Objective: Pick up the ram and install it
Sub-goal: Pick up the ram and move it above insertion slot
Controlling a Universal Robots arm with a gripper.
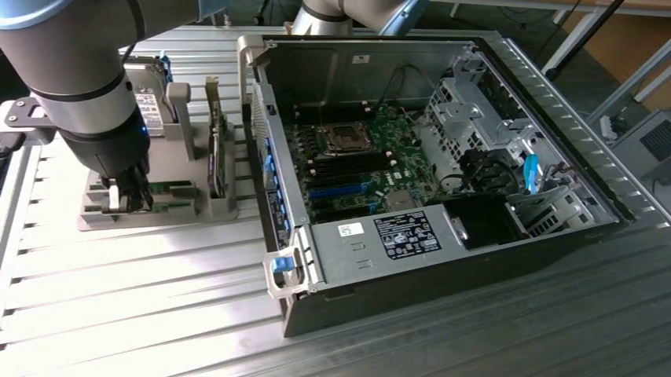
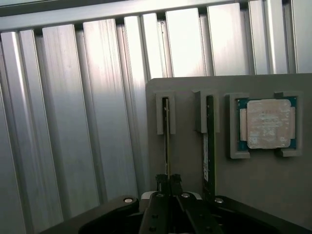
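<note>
Working on the ribbed metal counter (image 1: pixel 126 314) beside the open PC case (image 1: pixel 346 63), reaching down w/ the arm (image 1: pixel 74 71) into the gray holder (image 1: pixel 105 224) at the exterior view's left. Pinching the ram (image 2: pixel 166 136), jaws narrow and apparently pressing both faces of the stick, itself standing edge-on in a holder slot, well apart from the case. Risking, by judgement: gripping only the thin upper edge, so slipping or tilting on any lift; binding in the slot if pulling off-vertical; dragging the holder along w/ it. Sitting just beside: a second edge-on board (image 2: pixel 209 126), close enough for clipping w/ the jaws. Lying beyond that, face up in its pocket: the CPU chip (image 2: pixel 267 124), apart from the jaws.
</note>
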